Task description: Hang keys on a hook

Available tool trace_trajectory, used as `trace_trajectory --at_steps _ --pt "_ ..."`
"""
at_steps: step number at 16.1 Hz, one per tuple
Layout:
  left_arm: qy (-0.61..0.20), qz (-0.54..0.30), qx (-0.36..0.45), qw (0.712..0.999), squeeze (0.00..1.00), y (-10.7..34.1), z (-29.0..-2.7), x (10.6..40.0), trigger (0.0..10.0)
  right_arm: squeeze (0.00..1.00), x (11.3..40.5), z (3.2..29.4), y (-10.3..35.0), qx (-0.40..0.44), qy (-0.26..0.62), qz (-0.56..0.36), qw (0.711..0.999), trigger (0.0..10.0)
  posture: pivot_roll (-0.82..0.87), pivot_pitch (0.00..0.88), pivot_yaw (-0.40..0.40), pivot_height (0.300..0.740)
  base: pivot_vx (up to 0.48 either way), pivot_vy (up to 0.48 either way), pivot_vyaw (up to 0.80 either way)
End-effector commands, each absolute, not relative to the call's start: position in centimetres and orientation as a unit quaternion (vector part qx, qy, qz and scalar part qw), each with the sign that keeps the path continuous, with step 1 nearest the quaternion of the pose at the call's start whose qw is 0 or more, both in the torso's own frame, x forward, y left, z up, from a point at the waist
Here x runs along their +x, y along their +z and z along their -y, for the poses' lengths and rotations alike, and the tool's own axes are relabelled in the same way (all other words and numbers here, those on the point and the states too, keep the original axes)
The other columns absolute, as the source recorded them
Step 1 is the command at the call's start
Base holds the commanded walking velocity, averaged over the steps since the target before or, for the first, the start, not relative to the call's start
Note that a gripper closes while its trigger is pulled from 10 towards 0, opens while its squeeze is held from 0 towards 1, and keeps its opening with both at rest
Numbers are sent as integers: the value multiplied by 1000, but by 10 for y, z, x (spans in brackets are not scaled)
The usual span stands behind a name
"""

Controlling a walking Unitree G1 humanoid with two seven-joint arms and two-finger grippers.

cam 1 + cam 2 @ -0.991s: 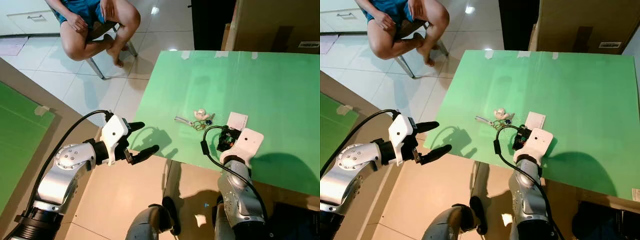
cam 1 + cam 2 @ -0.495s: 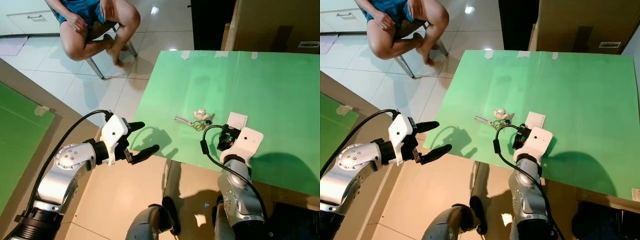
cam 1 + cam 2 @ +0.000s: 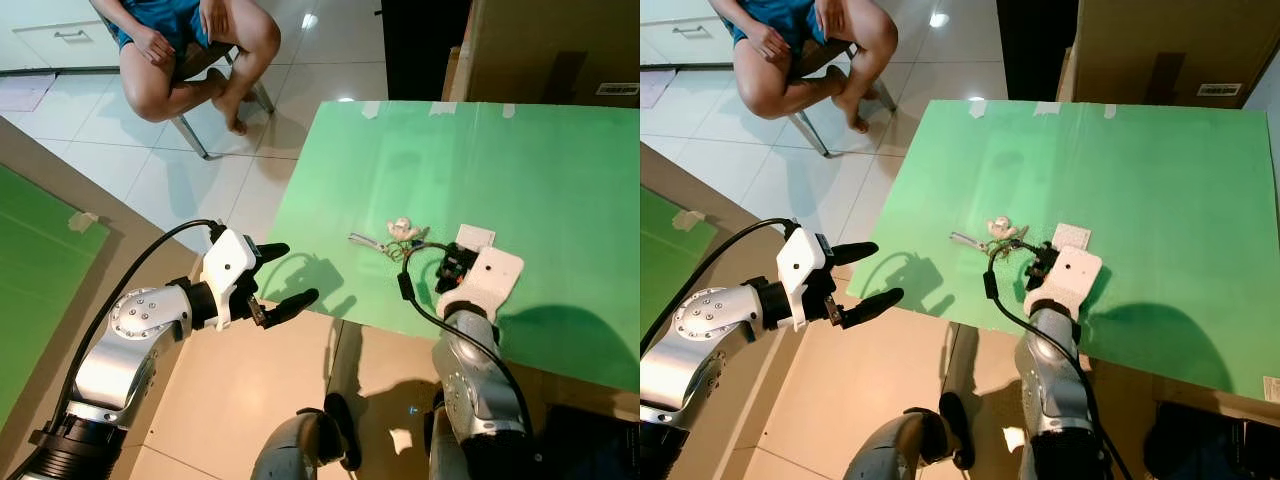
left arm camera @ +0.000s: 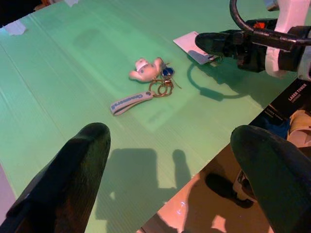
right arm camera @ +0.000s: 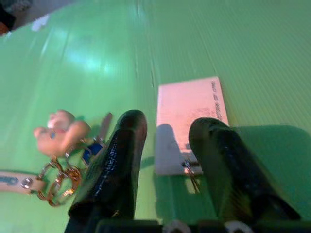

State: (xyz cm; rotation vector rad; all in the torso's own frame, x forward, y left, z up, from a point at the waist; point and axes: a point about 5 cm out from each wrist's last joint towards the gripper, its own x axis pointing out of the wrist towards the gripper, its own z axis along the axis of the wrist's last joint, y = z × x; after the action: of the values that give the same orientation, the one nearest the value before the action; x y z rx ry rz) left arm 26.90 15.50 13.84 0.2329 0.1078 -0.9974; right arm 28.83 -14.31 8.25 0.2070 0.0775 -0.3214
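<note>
The keys (image 3: 392, 238) lie on the green table (image 3: 540, 150) near its front edge: a ring bunch with a small white figure and a grey strap. Just right of them lies a white card (image 3: 476, 236) with a small metal hook (image 5: 190, 172) at its near edge. My right gripper (image 3: 452, 262) is open and low over the table, its fingers (image 5: 118, 155) straddling the card's near end, with the keys (image 5: 62, 141) just to its left. My left gripper (image 3: 284, 276) is open and empty, held off the table's front left corner and pointing at the keys (image 4: 146, 88).
A person (image 3: 190, 45) sits on a chair beyond the table's far left corner. A cardboard box (image 3: 555, 45) stands behind the table. A green mat (image 3: 30, 270) lies on another raised surface to the left. Tiled floor shows below the table's front edge.
My right gripper has moved slightly forward, closer to the card and the keys. The left arm has stayed still.
</note>
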Motion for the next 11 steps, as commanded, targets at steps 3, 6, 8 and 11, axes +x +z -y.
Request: trace_trajectory --at_steps 3,6,8,11 --pt "-473 -56 116 872 0 137 -159 266 10000 0 283 130 73 137 -160 -61 976 0 -125 290 289 740 0 0 0" --pt "-473 -57 116 871 0 137 -159 266 10000 0 283 131 72 135 -160 -63 976 2196 -125 290 288 740 0 0 0" --pt "-473 -57 117 871 0 137 -159 266 10000 0 283 131 73 131 -162 -59 976 10000 -125 290 288 740 0 0 0" --pt "-474 -56 116 871 0 137 -159 266 10000 651 283 132 74 127 -165 -58 976 10000 -125 290 288 740 0 0 0"
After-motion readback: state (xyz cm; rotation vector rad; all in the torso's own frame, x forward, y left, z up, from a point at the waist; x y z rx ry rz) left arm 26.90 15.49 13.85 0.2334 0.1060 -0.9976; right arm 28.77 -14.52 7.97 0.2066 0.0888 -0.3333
